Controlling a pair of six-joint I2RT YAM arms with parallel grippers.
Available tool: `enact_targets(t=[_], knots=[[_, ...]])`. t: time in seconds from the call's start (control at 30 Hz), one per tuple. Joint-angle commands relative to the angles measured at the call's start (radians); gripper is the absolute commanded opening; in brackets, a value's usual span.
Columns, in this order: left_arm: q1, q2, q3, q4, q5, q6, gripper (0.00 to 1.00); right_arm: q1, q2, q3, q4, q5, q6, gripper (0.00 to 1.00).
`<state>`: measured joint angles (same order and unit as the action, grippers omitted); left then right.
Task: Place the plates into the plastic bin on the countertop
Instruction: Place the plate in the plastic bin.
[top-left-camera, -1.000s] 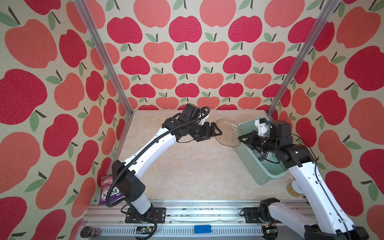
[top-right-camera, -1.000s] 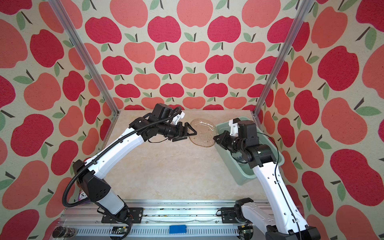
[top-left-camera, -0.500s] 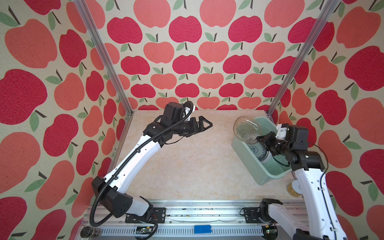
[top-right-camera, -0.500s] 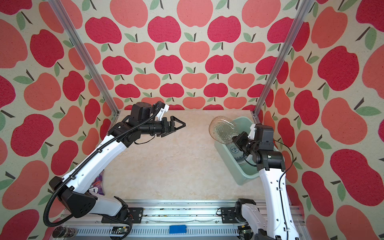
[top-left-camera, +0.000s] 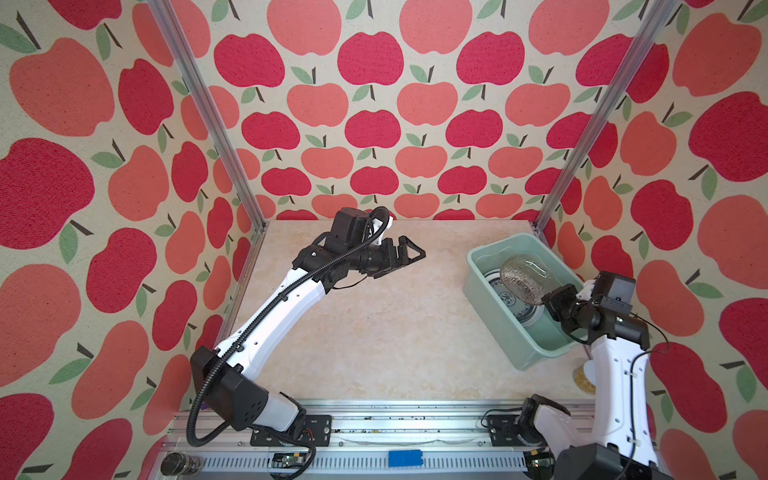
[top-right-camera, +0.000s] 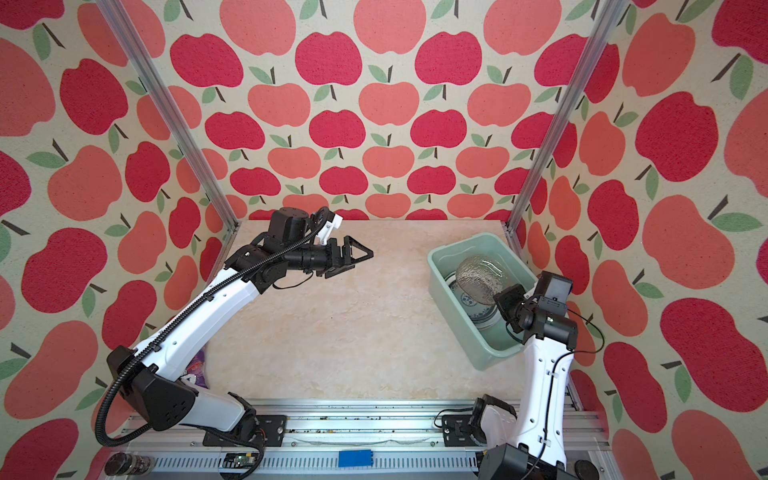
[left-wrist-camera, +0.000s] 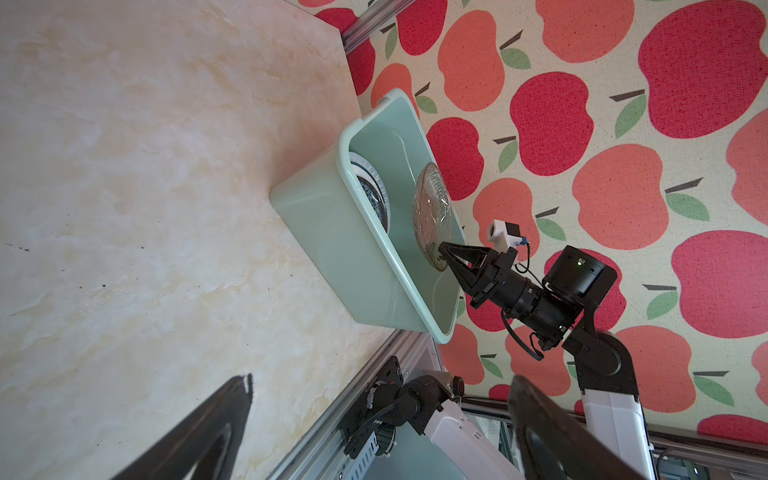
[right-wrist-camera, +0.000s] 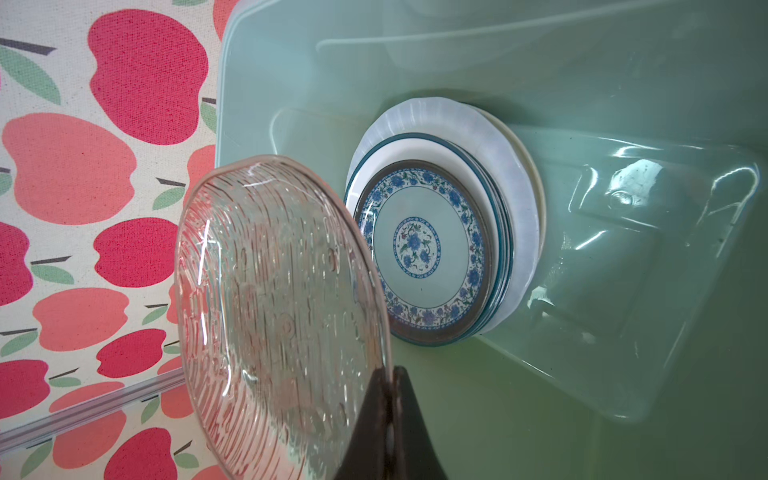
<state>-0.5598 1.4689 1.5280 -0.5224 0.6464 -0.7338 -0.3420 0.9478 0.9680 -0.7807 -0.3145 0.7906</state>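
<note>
Top views: right gripper (top-left-camera: 549, 296) is clenched on the rim of the glass plate (top-left-camera: 523, 279), which is tilted on edge over the bin (top-left-camera: 496, 328). The bin sits by the right edge of the tabletop (top-left-camera: 374, 332), near the far right corner. A stack (top-left-camera: 503, 298) already lies on the bin floor. Left gripper (top-left-camera: 405, 261) is released and empty, above the far middle of the tabletop, well apart from the bin. Both top views show no plate on the tabletop.

Left wrist: the glass plate (left-wrist-camera: 430, 212) looks nearer the bin's right long wall, the stack (left-wrist-camera: 370, 195) nearer the opposite one. Can't tell if the plate's edge is below the rim.

Right wrist: the jaws bite only a thin strip of rim. The teal plate (right-wrist-camera: 419, 249) tops the stack, and the glass plate (right-wrist-camera: 274, 316) is offset from it and steep.

Step in hand, likely: set down and release. Level the wrist first and centre over the stack. Descend slowly, since glass on a thin bite may slip. Open only when near touching and stay clear of the bin wall.
</note>
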Motion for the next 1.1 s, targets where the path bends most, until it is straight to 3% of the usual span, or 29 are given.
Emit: enact_targets(t=[0.0,0.63,1.07], knots=[[0.017,0.022,-0.007,0.01,0.037,0.016,0.99,-0.012,0.024,-0.014,0.024,0.042,-0.029,0.0],[0.097,0.056,-0.052,0.069,0.093,-0.004,0.99,-0.013,0.172,-0.107,0.157,0.154,-0.025,0.0],[0.098,0.073,-0.036,0.067,0.093,-0.006,0.99,0.102,0.3,-0.072,0.201,0.213,-0.057,0.0]])
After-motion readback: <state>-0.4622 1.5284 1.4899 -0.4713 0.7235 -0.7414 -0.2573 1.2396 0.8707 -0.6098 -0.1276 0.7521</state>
